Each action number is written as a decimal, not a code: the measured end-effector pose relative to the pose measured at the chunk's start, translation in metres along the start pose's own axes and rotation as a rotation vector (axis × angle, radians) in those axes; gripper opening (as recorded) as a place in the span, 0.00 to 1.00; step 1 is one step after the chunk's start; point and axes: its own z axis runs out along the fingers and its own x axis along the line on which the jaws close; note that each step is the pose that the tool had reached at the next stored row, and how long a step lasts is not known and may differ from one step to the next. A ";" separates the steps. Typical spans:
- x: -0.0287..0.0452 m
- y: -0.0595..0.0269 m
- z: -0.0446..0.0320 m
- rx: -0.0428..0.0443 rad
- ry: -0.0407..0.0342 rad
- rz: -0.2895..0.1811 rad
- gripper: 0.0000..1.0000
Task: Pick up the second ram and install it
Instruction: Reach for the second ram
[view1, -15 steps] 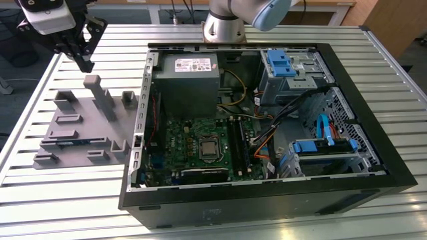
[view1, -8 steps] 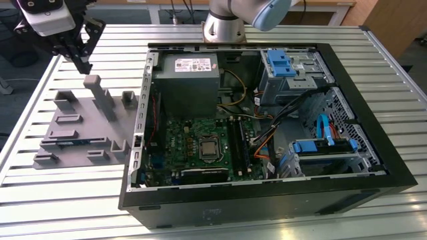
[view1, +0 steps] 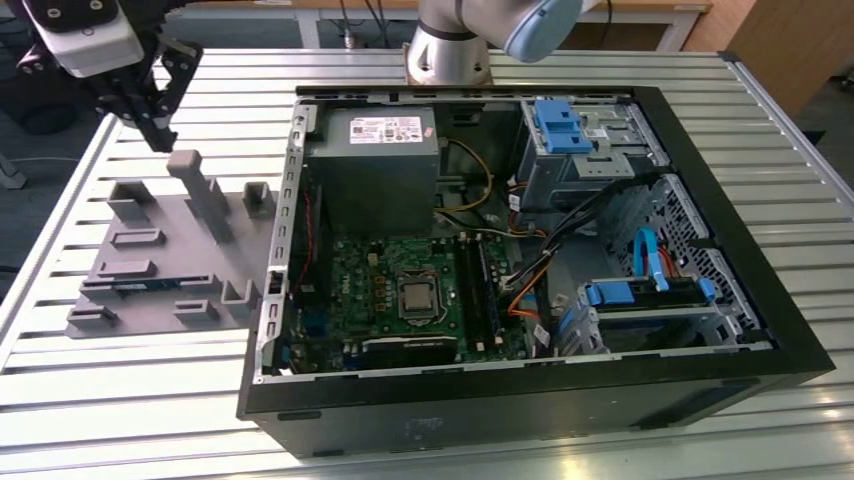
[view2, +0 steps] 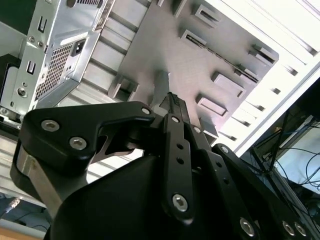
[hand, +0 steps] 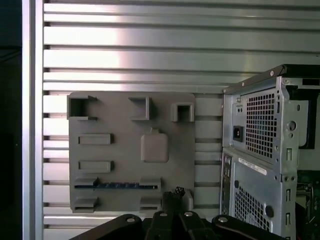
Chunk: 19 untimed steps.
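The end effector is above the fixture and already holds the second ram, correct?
Not quite. The end effector is above the fixture, but it holds no ram. The first wrist view shows the ram lying in the fixture, apart from the end effector.

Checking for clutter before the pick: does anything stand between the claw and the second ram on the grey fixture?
Nothing visible does. The claw hangs above the grey fixture, and the second ram sits uncovered in its slot there. Its tall upright block stands apart from the stick.
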 end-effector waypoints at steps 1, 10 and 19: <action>0.0026 0.0000 0.0000 0.0000 0.0001 0.000 0.11; 0.0201 -0.0030 0.0010 -0.0001 0.0000 -0.004 0.11; 0.0250 -0.0053 0.0014 -0.0001 0.0000 -0.005 0.11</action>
